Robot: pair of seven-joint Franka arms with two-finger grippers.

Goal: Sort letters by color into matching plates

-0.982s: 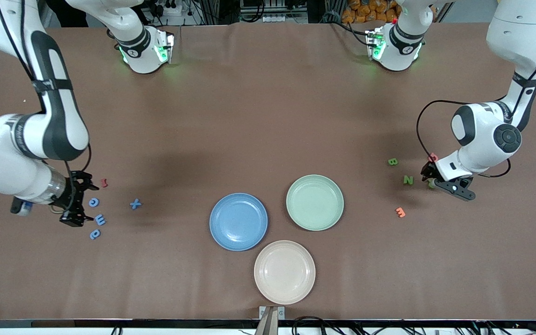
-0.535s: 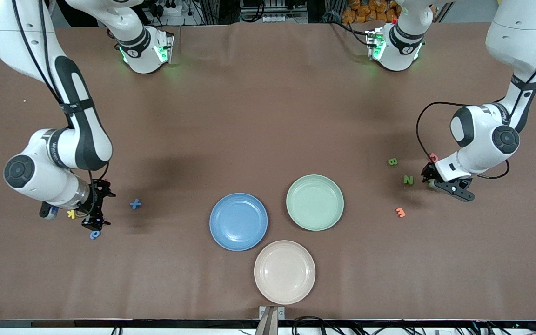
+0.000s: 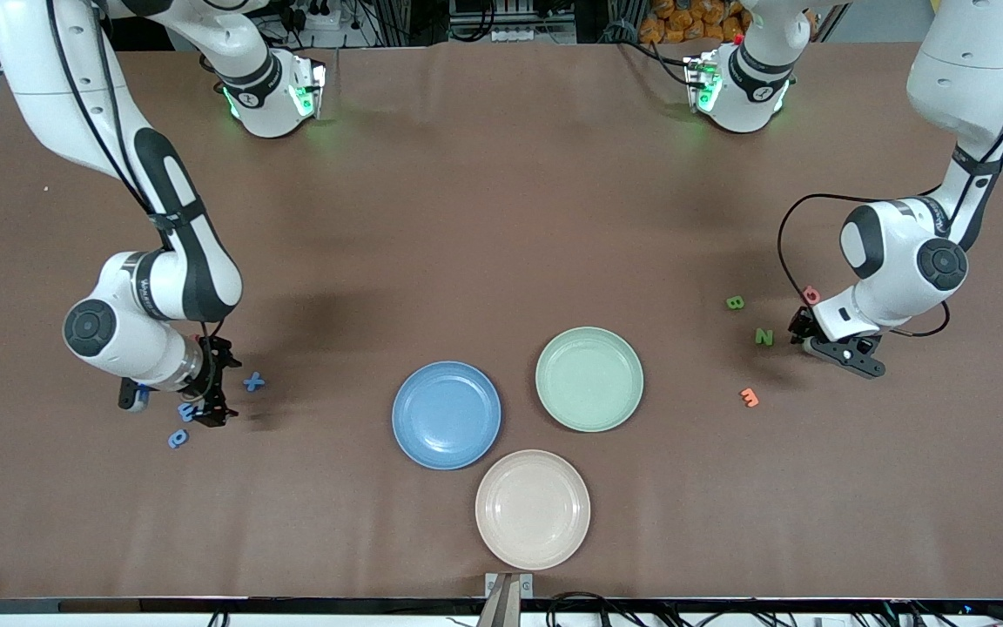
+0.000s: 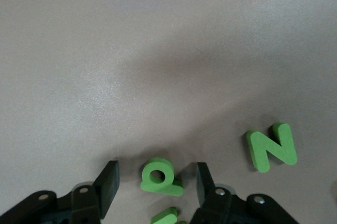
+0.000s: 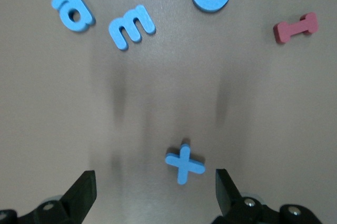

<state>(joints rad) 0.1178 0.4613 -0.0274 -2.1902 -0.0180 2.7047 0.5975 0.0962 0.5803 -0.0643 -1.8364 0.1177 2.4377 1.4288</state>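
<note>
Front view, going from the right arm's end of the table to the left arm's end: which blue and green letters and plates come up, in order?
blue letter nearest the camera → blue X → blue plate → green plate → green B → green N

We see a brown table (image 3: 501, 218), with dark racks, cables and orange bags crowded past its upper edge (image 3: 684, 17)
</note>
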